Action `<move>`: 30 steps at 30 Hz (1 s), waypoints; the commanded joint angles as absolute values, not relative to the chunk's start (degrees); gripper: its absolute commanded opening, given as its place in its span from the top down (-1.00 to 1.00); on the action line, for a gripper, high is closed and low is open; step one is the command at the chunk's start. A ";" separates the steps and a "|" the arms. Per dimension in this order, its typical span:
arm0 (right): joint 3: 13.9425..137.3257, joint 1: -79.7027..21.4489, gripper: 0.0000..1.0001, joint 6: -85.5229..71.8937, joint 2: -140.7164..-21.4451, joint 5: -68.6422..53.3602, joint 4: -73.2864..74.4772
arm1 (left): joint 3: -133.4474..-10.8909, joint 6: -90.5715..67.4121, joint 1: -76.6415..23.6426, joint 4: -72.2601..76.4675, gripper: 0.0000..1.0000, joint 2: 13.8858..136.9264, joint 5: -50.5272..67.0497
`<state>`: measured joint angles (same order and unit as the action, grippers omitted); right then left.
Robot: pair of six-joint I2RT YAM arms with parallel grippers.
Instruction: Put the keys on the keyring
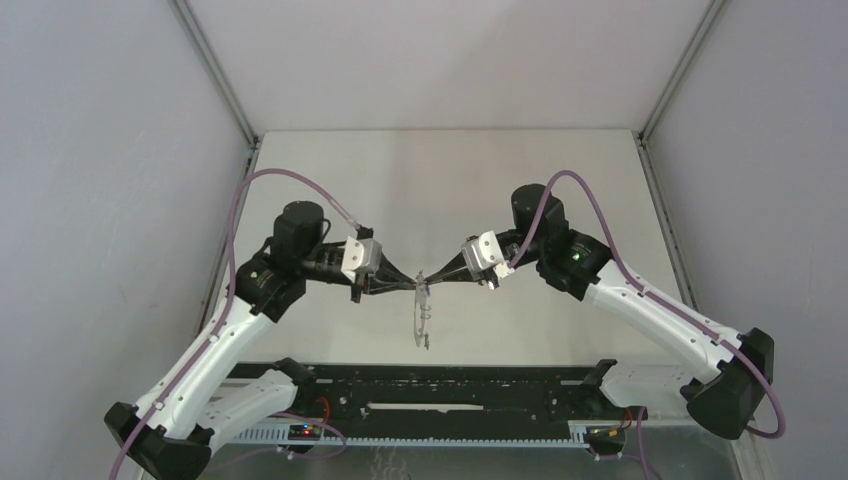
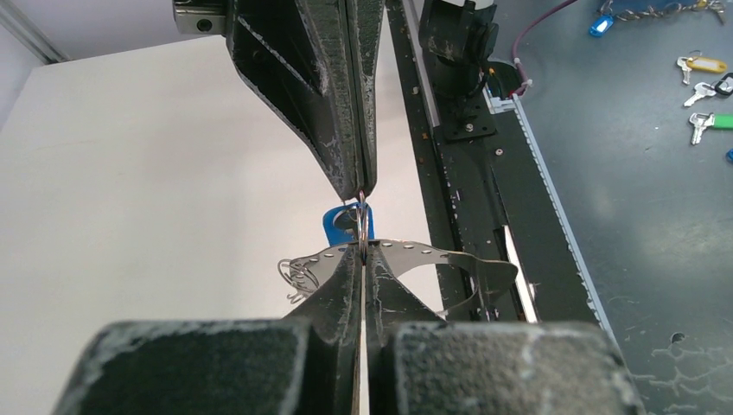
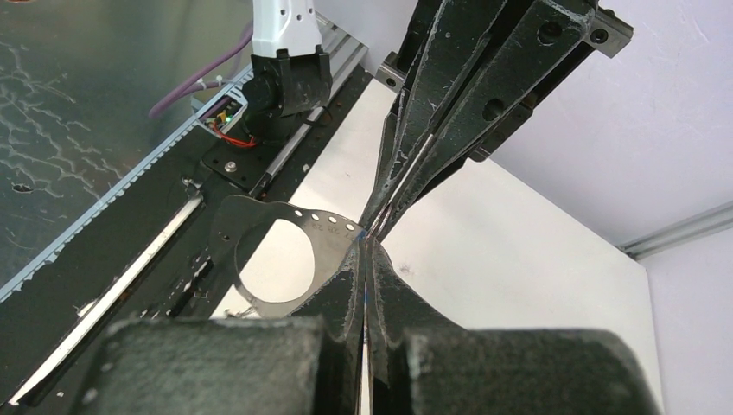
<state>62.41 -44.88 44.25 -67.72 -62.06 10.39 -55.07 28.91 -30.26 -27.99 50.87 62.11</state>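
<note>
The threading step is in hand: left claw (image 2: pixel 363 252) pinched shut on the thin grey metal keyring (image 3: pixel 321 228), right claw (image 3: pixel 367 246) tip to tip with it, shut seemingly on the small blue-headed key (image 2: pixel 337 226), which next needs fine sliding onto that keyring

Right gripper (image 3: pixel 366 249) closed, tip-to-tip with left gripper (image 3: pixel 381 218); keyring (image 3: pixel 324 245) at junction.

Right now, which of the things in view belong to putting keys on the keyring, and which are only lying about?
Belongs to the job:
- keyring, pinched by the left claw
- blue key, at the tips of the right claw

Lying about, all on the dark surface:
- yellow-tagged key
- green-tagged key
- blue tag
</note>
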 commanded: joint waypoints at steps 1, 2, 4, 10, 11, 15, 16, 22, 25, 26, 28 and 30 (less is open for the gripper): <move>64.59 -45.39 1.00 43.90 -66.13 -63.02 9.22 | -54.06 27.11 -30.41 -24.80 0.99 50.48 61.93; 64.54 -45.43 1.00 43.98 -65.98 -63.00 9.35 | -54.09 26.31 -30.34 -24.41 0.99 50.57 61.88; 64.60 -45.44 1.00 44.12 -65.79 -62.94 9.49 | -53.75 23.17 -30.03 -21.98 1.00 50.90 61.70; 64.56 -45.61 1.00 43.95 -65.70 -62.84 8.96 | -53.39 21.53 -29.62 -20.61 0.99 51.24 62.10; 64.56 -45.68 1.00 43.95 -65.65 -62.84 8.98 | -53.29 21.53 -29.62 -20.65 0.99 51.25 61.99; 64.55 -45.83 1.00 44.03 -65.57 -62.78 8.86 | -52.87 21.84 -29.62 -20.87 0.99 51.33 61.55; 64.57 -45.87 1.00 44.06 -65.57 -62.83 8.75 | -52.86 21.81 -29.62 -20.91 1.00 51.34 61.53; 64.53 -45.96 1.00 43.96 -66.08 -63.21 8.21 | -52.86 21.87 -29.62 -20.86 0.99 51.42 61.76; 64.62 -46.13 1.00 43.69 -66.31 -63.19 7.43 | -52.74 21.97 -29.62 -20.92 0.99 51.42 61.63; 64.65 -46.22 1.00 43.64 -66.33 -63.19 7.22 | -52.67 21.97 -29.62 -20.92 0.99 51.42 61.55; 64.58 -46.23 1.00 43.33 -66.48 -63.24 6.60 | -52.63 22.33 -29.62 -21.36 0.99 51.42 61.56; 64.64 -46.30 1.00 43.00 -66.68 -63.40 6.07 | -52.62 22.73 -29.62 -21.74 0.99 51.47 61.30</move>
